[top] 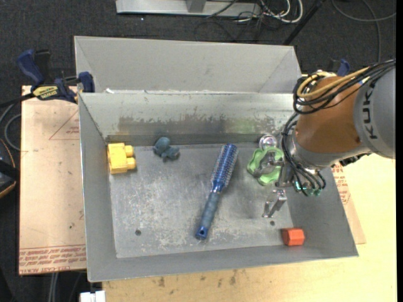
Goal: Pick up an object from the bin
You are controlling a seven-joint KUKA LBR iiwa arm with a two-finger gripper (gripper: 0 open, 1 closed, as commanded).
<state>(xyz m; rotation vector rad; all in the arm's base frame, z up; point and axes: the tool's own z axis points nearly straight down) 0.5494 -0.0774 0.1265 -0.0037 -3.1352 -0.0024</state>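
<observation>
A single camera looks steeply down on the grey bin [164, 212], tilted toward its far wall, framing the whole bin; the arm [327, 131] enters from the bin's right.

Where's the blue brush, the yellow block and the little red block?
blue brush [216, 187], camera view, where handle meets bristles.
yellow block [119, 158], camera view, its top face.
red block [292, 236], camera view, its top face.
</observation>
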